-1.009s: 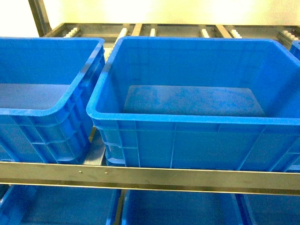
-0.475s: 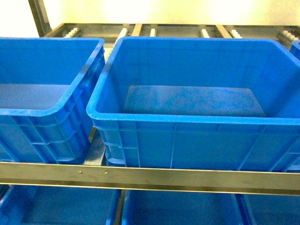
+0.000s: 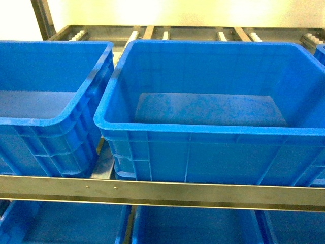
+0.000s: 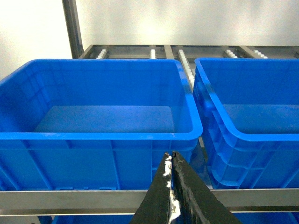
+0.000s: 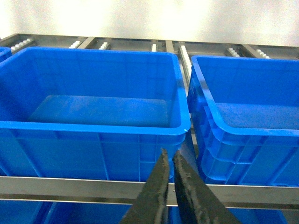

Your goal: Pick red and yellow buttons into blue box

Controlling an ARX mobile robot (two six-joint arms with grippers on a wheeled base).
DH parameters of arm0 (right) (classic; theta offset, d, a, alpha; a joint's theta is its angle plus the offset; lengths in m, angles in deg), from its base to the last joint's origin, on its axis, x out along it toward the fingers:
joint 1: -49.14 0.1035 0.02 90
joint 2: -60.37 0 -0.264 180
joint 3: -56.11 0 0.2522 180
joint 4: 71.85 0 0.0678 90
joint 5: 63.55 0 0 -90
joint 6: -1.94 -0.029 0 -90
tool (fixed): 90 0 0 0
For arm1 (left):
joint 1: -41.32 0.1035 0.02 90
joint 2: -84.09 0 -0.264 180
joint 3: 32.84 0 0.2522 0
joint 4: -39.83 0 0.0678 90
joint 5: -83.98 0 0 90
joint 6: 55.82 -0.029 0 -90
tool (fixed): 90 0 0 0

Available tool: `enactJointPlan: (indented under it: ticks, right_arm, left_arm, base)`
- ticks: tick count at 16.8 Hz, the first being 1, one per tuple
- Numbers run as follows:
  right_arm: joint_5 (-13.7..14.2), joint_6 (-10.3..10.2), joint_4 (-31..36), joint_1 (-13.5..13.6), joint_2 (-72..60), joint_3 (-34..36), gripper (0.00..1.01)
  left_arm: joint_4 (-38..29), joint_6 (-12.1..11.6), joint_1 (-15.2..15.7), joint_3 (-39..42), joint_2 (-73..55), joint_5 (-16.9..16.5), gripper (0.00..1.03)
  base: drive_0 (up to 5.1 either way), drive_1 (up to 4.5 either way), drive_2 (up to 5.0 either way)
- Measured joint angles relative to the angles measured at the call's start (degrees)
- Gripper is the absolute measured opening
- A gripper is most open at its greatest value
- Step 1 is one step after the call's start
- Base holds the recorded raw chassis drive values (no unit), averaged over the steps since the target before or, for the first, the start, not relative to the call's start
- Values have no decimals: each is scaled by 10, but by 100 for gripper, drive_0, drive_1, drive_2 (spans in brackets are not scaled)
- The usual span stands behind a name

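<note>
Nothing has moved across the head views; both claws are held shut and empty before the shelf.

From the left claw and right claw, each pressed together, a blue box lies straight ahead on the shelf rail; no red or yellow button is seen, so neither arm can be judged nearer.

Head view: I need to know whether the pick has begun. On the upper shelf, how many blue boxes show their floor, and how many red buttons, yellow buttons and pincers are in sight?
Blue boxes with floor showing: 2, the left blue box and the middle blue box
Red buttons: 0
Yellow buttons: 0
Pincers: 0
Total: 2
</note>
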Motion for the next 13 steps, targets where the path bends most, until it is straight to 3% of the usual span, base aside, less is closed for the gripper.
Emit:
enactJointPlan:
  ticks: [1,2,3,6,9,10,11,13]
  right_arm:
    - [0,0,0,0,0,0,19]
    - [0,0,0,0,0,0,30]
    - [0,0,0,0,0,0,37]
    - [0,0,0,0,0,0,72]
    - [0,0,0,0,0,0,96]
    - [0,0,0,0,0,0,99]
    - [0,0,0,0,0,0,97]
    - [0,0,0,0,0,0,98]
  left_arm:
    - [0,0,0,0,0,0,6]
    - [0,0,0,0,0,0,16]
    - [0,0,0,0,0,0,24]
    - [0,0,0,0,0,0,58]
    - [0,0,0,0,0,0,82]
    - [0,0,0,0,0,0,95]
    - [0,-1,0,0,0,0,100]
    - [0,-1,0,0,0,0,98]
  base:
    - [0,0,0]
    - [0,0,0]
    - [0,0,0]
    - [0,0,0]
    - [0,0,0]
    - [0,0,0]
    - [0,0,0]
    - [0,0,0]
